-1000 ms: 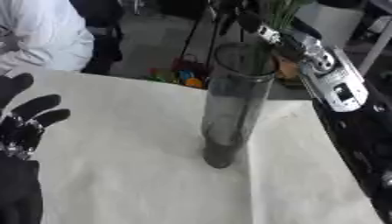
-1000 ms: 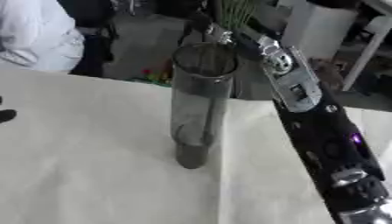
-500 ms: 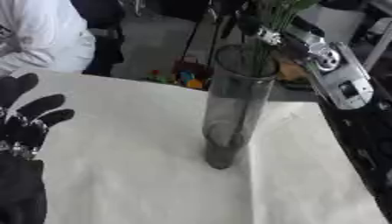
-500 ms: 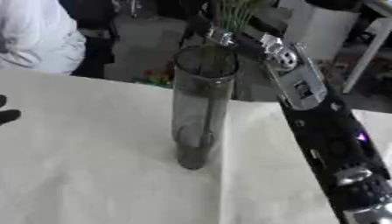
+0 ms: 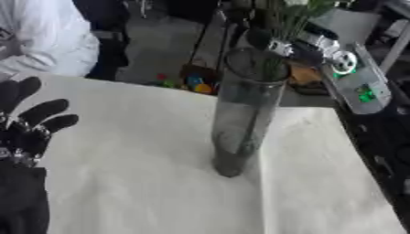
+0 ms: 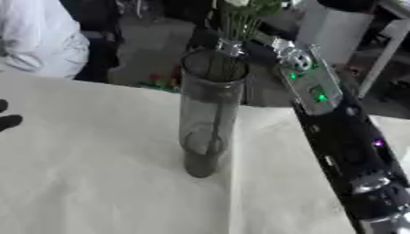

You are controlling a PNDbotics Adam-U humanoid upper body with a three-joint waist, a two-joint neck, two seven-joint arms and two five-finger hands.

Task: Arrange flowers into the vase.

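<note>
Green stems are at the right robot hand's fingertips above vase.

Right hand is mostly in view above and right of the vase, with only its fingertips among the flower stems. Flower heads are cut off by the top edge; only green stems and a pale blur show. Stems inside the glass look like one thin dark line, probably reaching the base, but smeared.
</note>
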